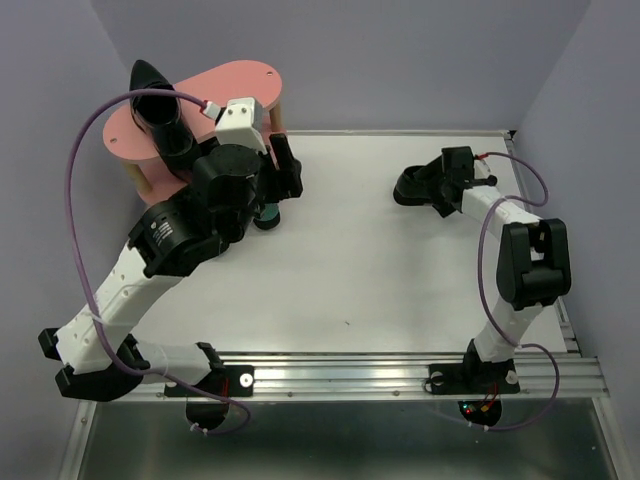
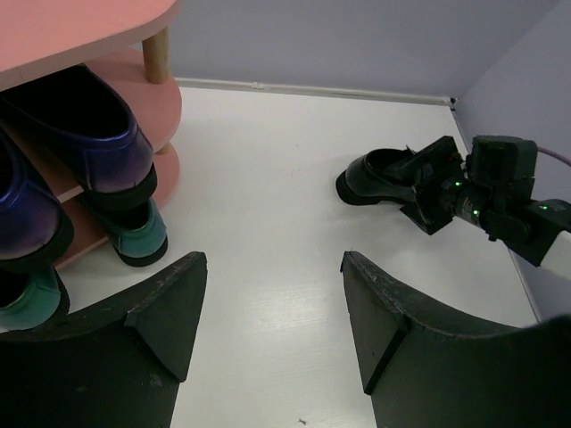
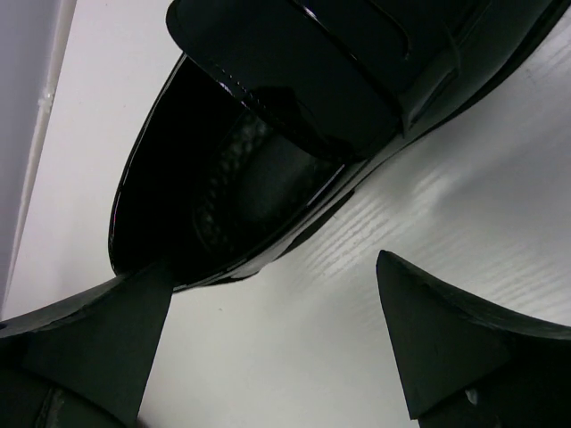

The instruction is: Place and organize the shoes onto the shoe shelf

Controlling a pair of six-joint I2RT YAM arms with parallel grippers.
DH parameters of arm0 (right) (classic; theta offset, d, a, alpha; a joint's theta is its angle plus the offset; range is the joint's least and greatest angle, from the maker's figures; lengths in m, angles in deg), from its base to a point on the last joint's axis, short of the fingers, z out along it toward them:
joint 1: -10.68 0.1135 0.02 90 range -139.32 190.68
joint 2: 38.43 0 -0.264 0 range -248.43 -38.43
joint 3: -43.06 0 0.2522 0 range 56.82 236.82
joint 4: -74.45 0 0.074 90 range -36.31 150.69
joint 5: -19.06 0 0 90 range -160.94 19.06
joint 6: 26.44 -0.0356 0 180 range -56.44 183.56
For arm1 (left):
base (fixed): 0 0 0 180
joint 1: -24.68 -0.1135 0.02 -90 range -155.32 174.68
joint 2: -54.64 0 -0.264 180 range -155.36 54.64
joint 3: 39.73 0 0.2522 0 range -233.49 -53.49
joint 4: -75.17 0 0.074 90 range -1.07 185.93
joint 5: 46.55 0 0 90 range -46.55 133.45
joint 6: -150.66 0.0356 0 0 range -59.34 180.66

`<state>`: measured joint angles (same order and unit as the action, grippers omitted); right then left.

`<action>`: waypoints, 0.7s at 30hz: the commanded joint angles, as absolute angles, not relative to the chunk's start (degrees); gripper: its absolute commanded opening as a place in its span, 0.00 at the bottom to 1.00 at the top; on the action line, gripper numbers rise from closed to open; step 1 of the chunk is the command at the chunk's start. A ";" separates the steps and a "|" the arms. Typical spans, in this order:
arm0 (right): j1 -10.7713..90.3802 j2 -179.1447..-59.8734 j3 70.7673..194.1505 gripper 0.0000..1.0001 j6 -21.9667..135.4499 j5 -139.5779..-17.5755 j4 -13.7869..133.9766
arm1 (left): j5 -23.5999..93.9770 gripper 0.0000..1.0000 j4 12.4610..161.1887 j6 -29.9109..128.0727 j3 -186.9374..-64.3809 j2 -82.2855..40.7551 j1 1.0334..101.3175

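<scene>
While your left gripper (image 2: pixel 269 267) hangs spread and empty by the shoe shelf (image 1: pixel 250 80), your right gripper (image 3: pixel 272 267), jaws wide at the black shoe (image 3: pixel 268 71), likely needs to close next.

Pose: left arm (image 1: pixel 150 255) extended from its base at 7 o'clock toward 11 o'clock, wrist nearly level. Jaws of left end effector (image 2: pixel 272 267) stood wide apart. The right arm (image 1: pixel 525 265) went from its base at 5 o'clock up to 2 o'clock, elbow folded, forearm pointing toward 9 o'clock. The right end effector (image 3: pixel 272 267) sat low, jaws fully spread.
</scene>
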<state>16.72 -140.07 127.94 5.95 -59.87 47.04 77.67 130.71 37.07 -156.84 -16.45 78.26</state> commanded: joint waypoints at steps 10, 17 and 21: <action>16.57 -143.64 130.92 0.46 4.48 -60.04 51.20 | 78.34 0.73 128.92 34.73 -154.21 -13.21 78.38; 16.57 -138.02 131.09 0.01 19.39 -64.33 49.53 | 78.17 0.73 129.71 33.77 -155.00 -14.52 78.38; 19.80 -134.32 131.27 0.01 28.37 -65.93 44.19 | 76.42 0.73 130.85 32.54 -156.23 -17.07 78.38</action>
<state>17.03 -141.34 129.84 16.66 -64.19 46.36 77.49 130.62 33.83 -154.39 -14.92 78.26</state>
